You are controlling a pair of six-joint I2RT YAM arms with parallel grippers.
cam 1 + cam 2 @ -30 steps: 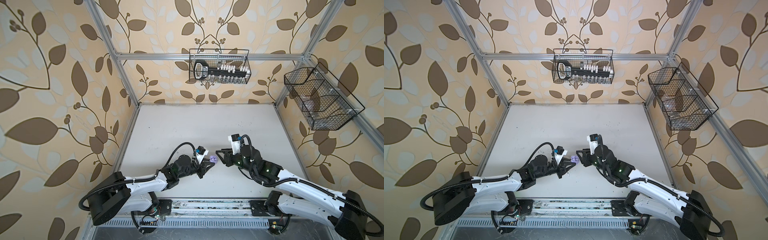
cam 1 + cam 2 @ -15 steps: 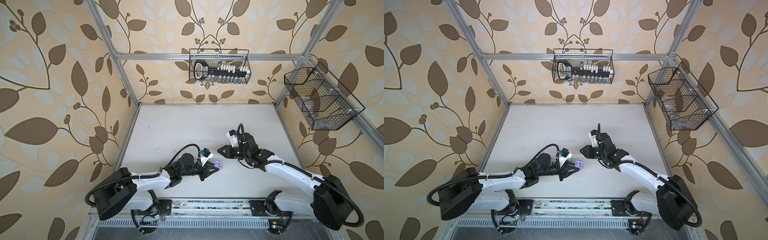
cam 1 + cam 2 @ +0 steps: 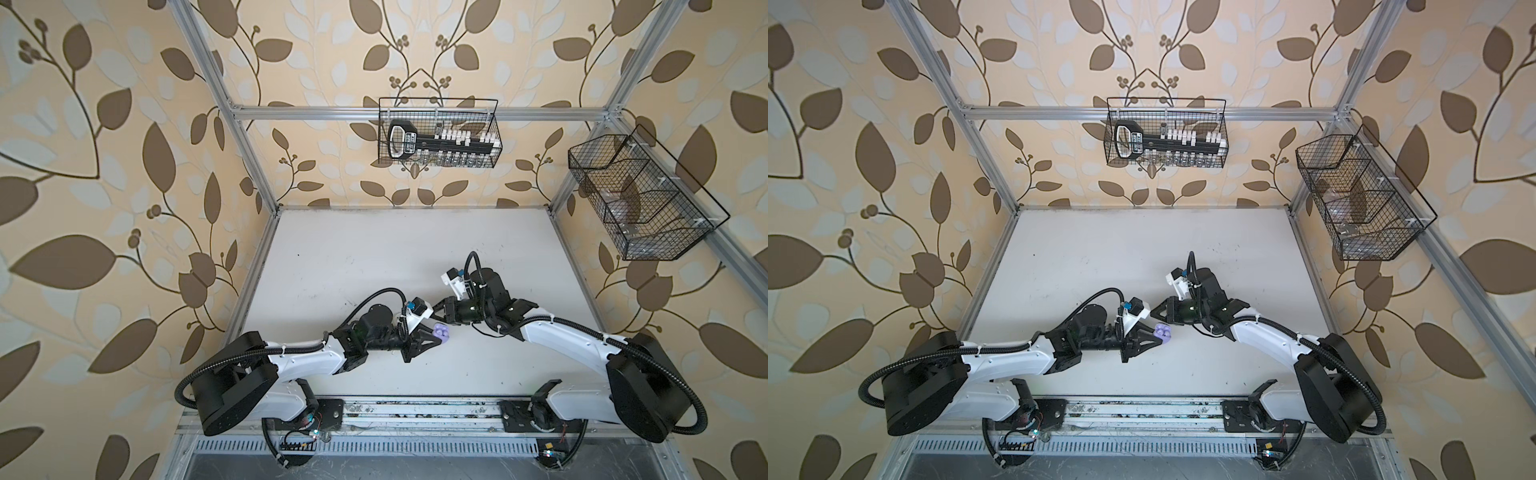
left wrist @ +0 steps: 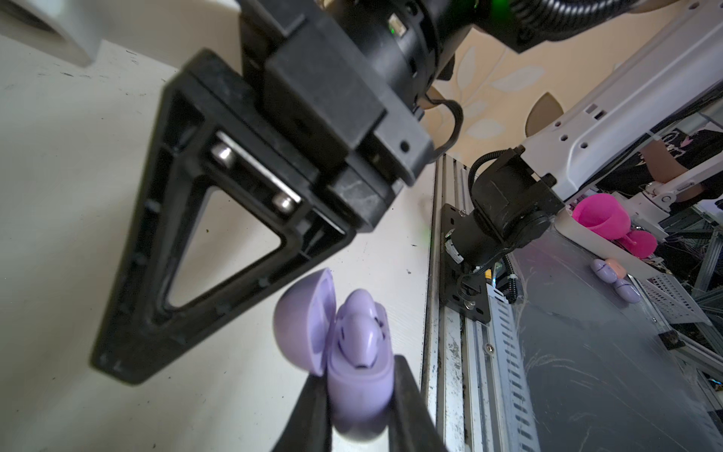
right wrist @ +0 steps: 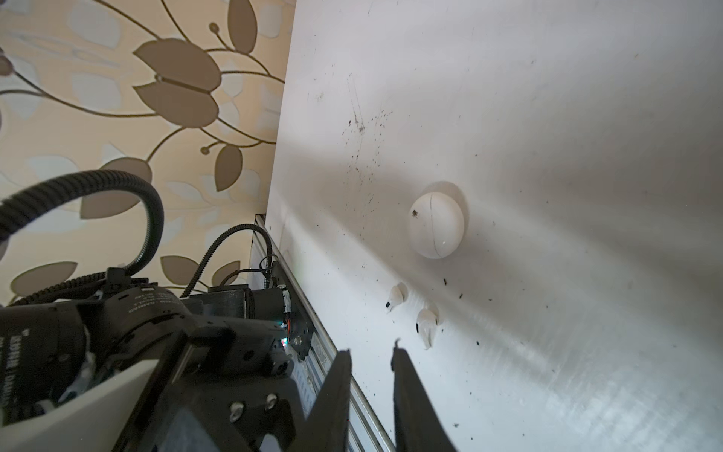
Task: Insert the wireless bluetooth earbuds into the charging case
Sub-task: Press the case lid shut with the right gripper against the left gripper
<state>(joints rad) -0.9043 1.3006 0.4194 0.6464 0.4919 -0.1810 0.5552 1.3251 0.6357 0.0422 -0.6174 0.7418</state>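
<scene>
Since a second ago my left gripper (image 4: pixel 362 399) has drifted a touch toward the front rail (image 3: pixel 415 409), the open lilac case (image 3: pixel 441 331) clamped between its fingers with lilac earbuds (image 4: pixel 362 332) seated inside, and my right gripper (image 5: pixel 371 352) has narrowed to a slim, empty gap close by the lid. On the scuffed white counter (image 3: pixel 374 249) a shut white case (image 5: pixel 436 225) lies with two white earbuds (image 5: pixel 396 297) loose just beside it. Bare surface runs behind both arms to the leaf-papered back wall (image 3: pixel 332 174), where a wire basket (image 3: pixel 438 133) hangs, with a second basket (image 3: pixel 640 199) on the right wall.
</scene>
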